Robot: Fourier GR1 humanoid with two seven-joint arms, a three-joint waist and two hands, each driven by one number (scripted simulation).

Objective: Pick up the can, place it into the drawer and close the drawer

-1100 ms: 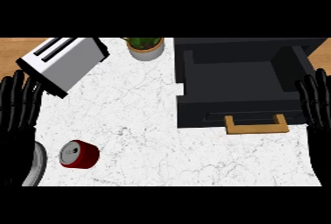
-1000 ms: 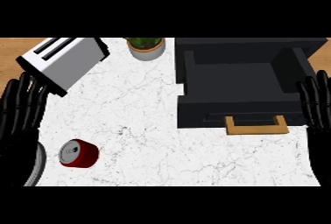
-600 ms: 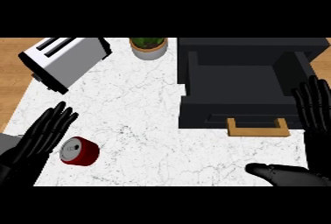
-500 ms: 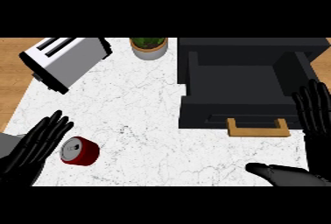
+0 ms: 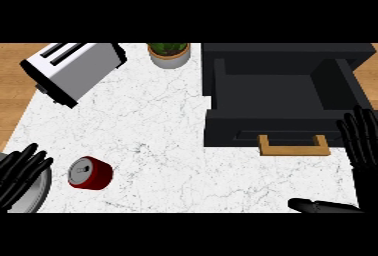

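Just to the right of the left hand [image 5: 22,172] stands the red can [image 5: 90,173], upright on the white marble counter [image 5: 162,125] with its silver top turned up; hand and can are near but apart. That hand's fingers are straight and spread, holding nothing, over the rim of a grey plate [image 5: 40,194]. Left of and ahead of the right hand [image 5: 362,142], likewise flat and empty, the black drawer [image 5: 236,127] stands pulled out, its wooden handle [image 5: 293,146] just left of the fingers. Well ahead of the left hand sit a toaster [image 5: 74,70] and a potted plant [image 5: 170,54].
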